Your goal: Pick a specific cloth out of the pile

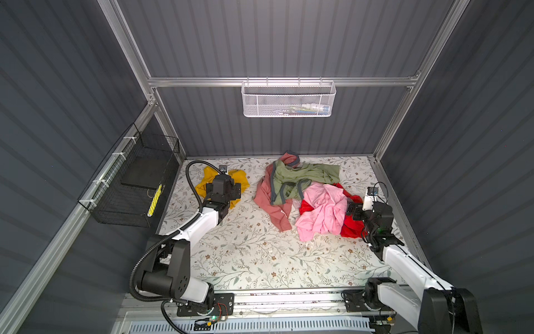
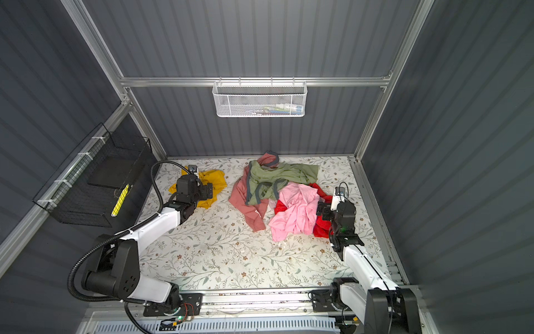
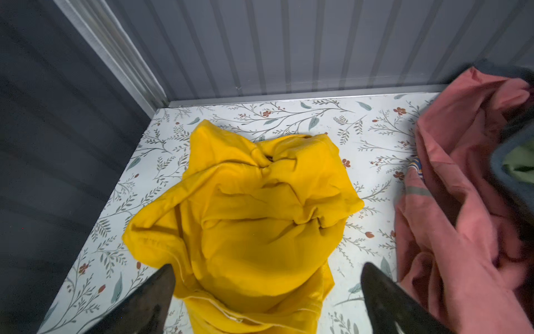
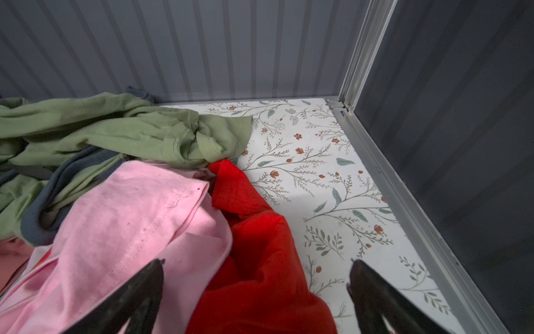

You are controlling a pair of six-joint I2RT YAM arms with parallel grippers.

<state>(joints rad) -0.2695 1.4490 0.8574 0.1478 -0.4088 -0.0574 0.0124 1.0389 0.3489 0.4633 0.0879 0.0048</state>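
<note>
**Yellow cloth lies clear of the pile**

The left gripper (image 3: 267,265), jaws spread and empty, hangs over the cloth (image 3: 260,217), crumpled near the tabletop's (image 1: 245,254) far-left corner, apart from the pile (image 1: 306,191). The right gripper (image 4: 257,260), jaws also released, hovers over the pile's red edge.

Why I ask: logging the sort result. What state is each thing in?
cloth: crumpled, lying on the table, apart from the pile, ungripped.
pile: heaped, garments overlapping.
left end effector: open, over the cloth.
right end effector: open, over the pile's red garment.
white mesh basket: hanging, few items inside.
</note>
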